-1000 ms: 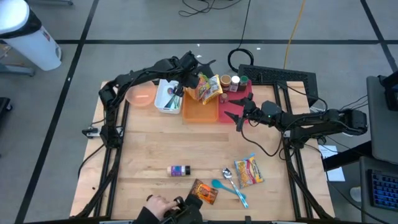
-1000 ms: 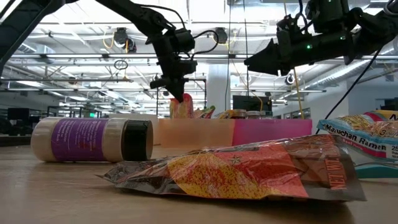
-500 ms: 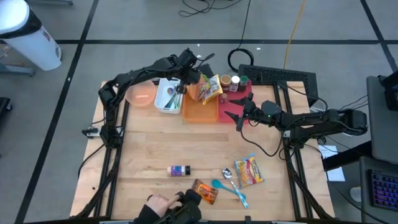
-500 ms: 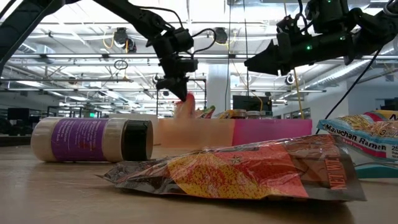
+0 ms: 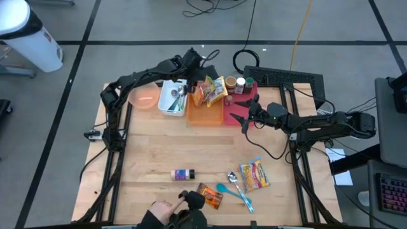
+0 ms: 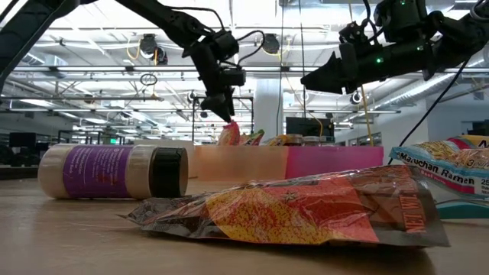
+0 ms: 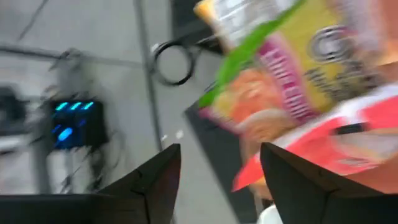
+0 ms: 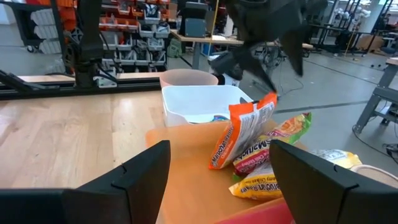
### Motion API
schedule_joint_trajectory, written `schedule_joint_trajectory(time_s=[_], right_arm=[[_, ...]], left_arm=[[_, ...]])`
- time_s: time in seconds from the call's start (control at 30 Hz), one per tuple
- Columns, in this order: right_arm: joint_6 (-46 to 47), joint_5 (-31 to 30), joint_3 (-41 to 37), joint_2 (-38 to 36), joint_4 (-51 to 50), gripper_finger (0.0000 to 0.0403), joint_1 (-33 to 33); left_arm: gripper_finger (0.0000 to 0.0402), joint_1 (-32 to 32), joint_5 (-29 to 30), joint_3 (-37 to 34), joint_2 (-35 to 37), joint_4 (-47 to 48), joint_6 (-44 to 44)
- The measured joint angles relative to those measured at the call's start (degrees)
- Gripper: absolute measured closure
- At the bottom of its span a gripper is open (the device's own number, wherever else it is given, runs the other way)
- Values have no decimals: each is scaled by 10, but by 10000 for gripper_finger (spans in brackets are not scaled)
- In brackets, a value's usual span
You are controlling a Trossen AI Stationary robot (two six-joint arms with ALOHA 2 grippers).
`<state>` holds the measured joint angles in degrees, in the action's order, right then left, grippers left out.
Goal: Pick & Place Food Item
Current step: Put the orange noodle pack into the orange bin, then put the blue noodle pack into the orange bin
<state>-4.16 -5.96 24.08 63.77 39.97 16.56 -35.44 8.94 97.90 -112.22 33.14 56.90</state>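
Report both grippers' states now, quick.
Left gripper: open, empty, above the ramen packets in the orange bin.
Right gripper: open, empty, over the pink bin.

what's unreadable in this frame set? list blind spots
- Orange tray floor: low view shows only its front wall.
- White bin contents: high view too small; right wrist view hides them behind the near wall.
- Jars at the table's far edge: labels too small in high view.
- Left gripper: left wrist view is blurred, packets fill its right side, so whether it touches them is unclear.
- Person's arm: cut by high view's bottom edge.
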Motion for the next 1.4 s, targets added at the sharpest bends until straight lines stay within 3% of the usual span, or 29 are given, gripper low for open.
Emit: schedule_joint_trajectory(time_s=[0.1, 0.27, 0.47, 0.7, 0.83, 0.97, 1.2, 1.4], right_arm=[[0, -1, 0, 0, 1, 138, 0], [0, -2, 0, 0, 1, 136, 0], [24, -2, 0, 0, 2, 138, 0], [104, 0, 0, 0, -16, 136, -7], [143, 0, 0, 1, -30, 136, -22], [167, 0, 0, 15, -30, 135, -50], [235, 0, 0, 55, -26, 137, -119], [275, 0, 0, 112, 27, 137, -185]], left_arm=[[157, 12, 46, 4, 16, -18, -3], [149, 36, 26, 21, 72, -11, -72], [148, 45, -114, 22, 180, 21, -222], [148, 53, -337, 4, 283, 88, -392], [148, 93, -388, -58, 319, 75, -422], [149, 153, -391, -159, 340, -18, -450], [149, 266, -380, -361, 341, -335, -532], [149, 359, -265, -498, 334, -605, -569]])
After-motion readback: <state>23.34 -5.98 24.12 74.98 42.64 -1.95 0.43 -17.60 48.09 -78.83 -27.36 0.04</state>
